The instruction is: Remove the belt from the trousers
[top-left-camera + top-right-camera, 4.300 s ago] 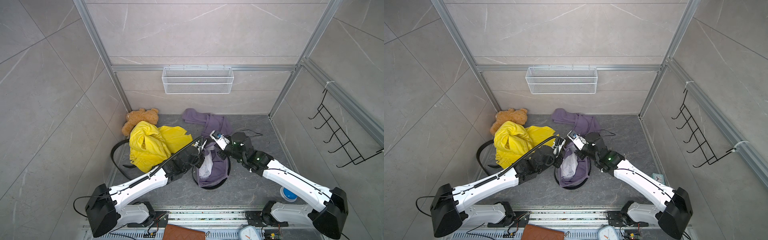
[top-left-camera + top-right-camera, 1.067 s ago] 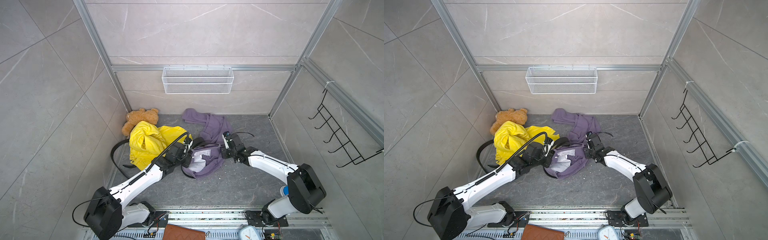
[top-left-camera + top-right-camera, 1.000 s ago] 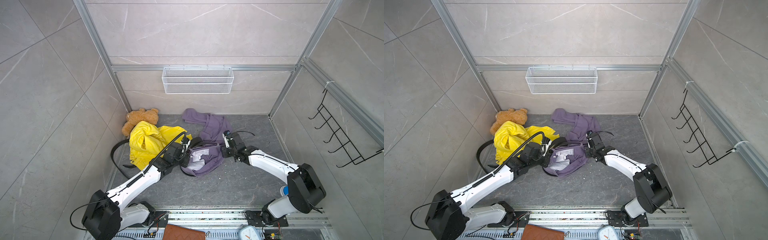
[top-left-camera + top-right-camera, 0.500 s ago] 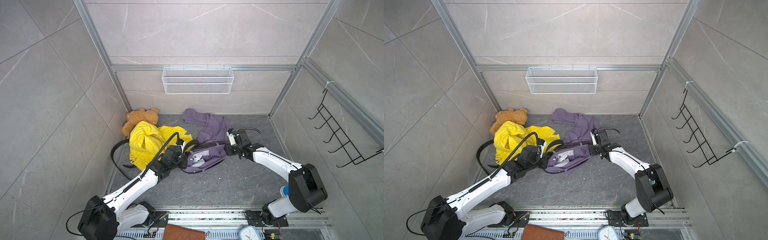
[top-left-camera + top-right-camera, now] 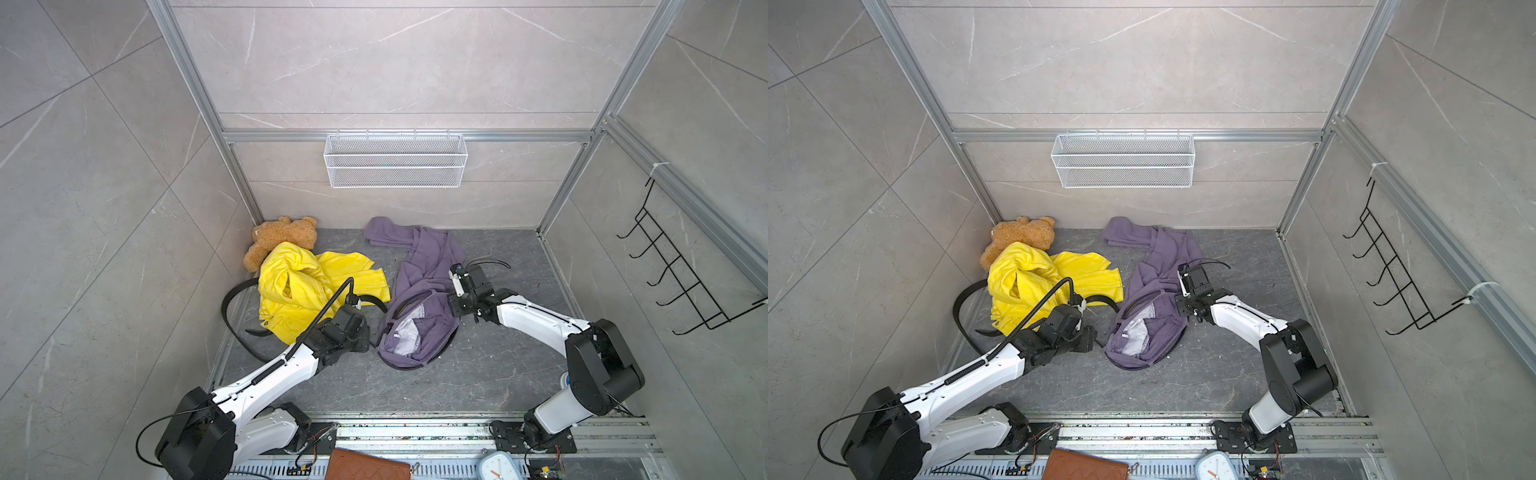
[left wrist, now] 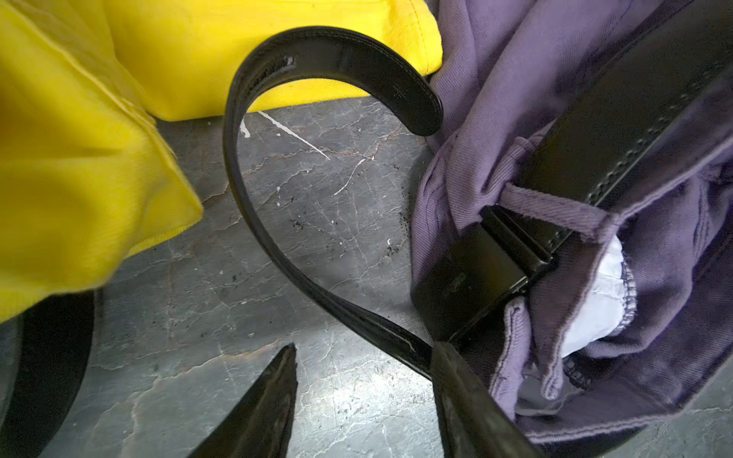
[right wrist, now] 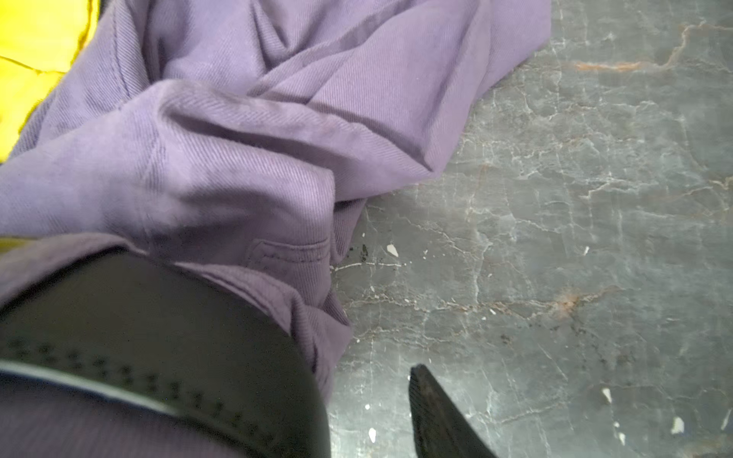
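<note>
Purple trousers (image 5: 432,270) (image 5: 1158,266) lie crumpled on the dark floor with their waist opening towards the arms. A black belt (image 6: 246,198) is threaded through the waistband loops, its buckle (image 6: 472,277) is at the waist, and its free end curls out over the floor (image 5: 372,301). My left gripper (image 5: 366,338) (image 6: 365,351) is open beside the waist. Bare floor shows between its fingers, and the strap touches one fingertip (image 6: 442,353). My right gripper (image 5: 454,305) (image 7: 365,380) is at the far side of the waistband with its jaws apart. One finger (image 7: 432,404) shows. The belt (image 7: 158,337) hides the other.
A yellow garment (image 5: 299,282) and a brown teddy bear (image 5: 278,237) lie left of the trousers, with another black belt (image 5: 226,307) looped around the garment. A wire basket (image 5: 395,160) hangs on the back wall. A hook rack (image 5: 681,282) is on the right wall.
My left gripper has opened and let go of the belt strap. The trousers, stretched between both arms before, have slumped onto the floor. The right arm has hardly moved.
</note>
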Controlling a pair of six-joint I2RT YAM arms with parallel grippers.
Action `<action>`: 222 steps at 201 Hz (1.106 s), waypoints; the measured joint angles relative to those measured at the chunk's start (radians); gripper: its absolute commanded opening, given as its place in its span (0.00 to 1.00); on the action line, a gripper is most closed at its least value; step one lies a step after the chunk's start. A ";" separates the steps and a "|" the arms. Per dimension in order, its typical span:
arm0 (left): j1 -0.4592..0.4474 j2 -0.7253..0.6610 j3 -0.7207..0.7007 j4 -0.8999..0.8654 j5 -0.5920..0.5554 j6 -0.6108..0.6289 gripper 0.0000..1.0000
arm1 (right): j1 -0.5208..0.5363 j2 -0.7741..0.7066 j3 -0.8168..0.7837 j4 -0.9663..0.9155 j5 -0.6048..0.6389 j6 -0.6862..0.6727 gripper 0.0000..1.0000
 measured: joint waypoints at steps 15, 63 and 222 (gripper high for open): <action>0.000 0.045 0.057 -0.028 -0.019 0.003 0.58 | 0.001 0.000 0.000 0.000 0.004 0.000 0.52; 0.000 0.237 0.143 -0.128 -0.070 -0.051 0.57 | 0.001 0.000 0.000 0.000 0.021 0.001 0.53; -0.042 0.143 0.234 -0.288 0.106 -0.245 0.63 | 0.076 -0.278 -0.156 0.216 -0.348 -0.419 0.88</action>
